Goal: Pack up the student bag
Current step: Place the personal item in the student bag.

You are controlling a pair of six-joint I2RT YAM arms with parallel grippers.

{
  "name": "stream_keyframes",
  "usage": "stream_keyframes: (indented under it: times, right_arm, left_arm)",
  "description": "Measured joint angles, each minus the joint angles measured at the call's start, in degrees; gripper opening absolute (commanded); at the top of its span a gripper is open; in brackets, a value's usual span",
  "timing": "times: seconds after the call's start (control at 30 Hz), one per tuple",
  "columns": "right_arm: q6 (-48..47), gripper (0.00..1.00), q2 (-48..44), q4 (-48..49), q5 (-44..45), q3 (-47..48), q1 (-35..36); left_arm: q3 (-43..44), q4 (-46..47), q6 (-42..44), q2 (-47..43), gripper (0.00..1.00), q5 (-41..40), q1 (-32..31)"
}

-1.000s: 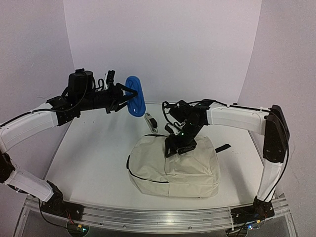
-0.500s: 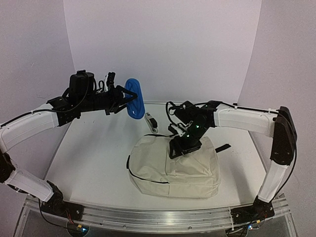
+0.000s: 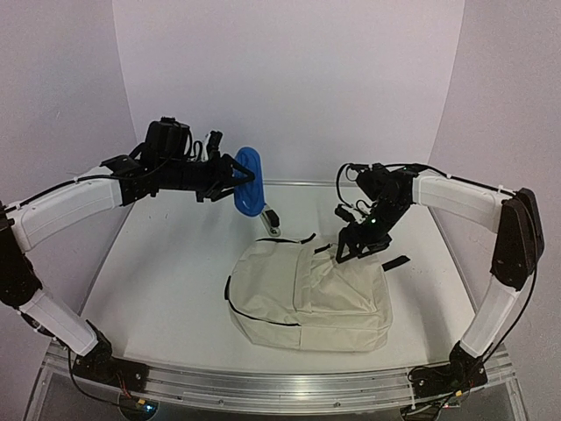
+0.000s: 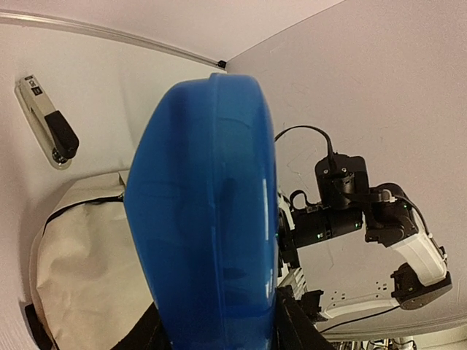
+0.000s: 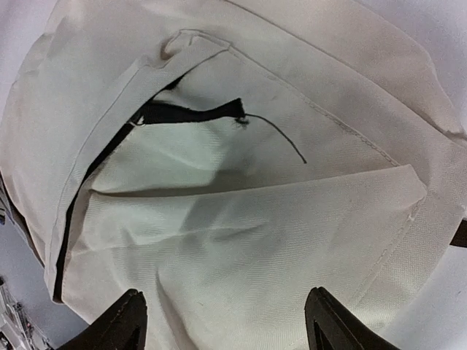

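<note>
On table (image 3: 166, 263), cream student bag (image 3: 307, 298), rumpled flap

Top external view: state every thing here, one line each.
student bag: lying flat on the table, top zipper partly open
blue case: closed, held aloft on edge
stapler: closed, lying beyond the bag, untouched
left claw: shut on the blue case
right claw: open, empty, over the bag

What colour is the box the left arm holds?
The box is bright blue, clearest in the left wrist view.
</note>
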Motion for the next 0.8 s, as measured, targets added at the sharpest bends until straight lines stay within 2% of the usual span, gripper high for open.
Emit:
stream_keyframes:
  times: [0.13,0.23,0.43,0.63,0.8]
  right_arm:
    - [-5.6,0.68,1.5,-4.3,-2.0,4.9,0.0]
    - [-7.1,0.64,1.0,-4.8,-2.5,4.5,0.0]
    - [-4.2,0.58,-4.0,-1.7,-0.3,-3.5,1.5]
    - [-0.2,0.54,-4.2,2.2,3.0,-3.5,5.6]
    - [2.1,0.54,-2.8,5.0,5.6,-3.5,11.4]
  left_arm:
    - [1.7,1.8,-0.7,2.2,0.24,0.8,0.0]
    - [-0.4,3.0,-1.7,2.7,0.24,-0.3,0.1]
    - [-1.3,0.9,-3.2,4.0,0.24,-5.4,0.1]
    - [2.2,-0.9,-3.2,6.1,0.24,-7.4,0.3]
    - [1.6,-0.4,-3.8,5.8,0.24,-7.3,0.4]
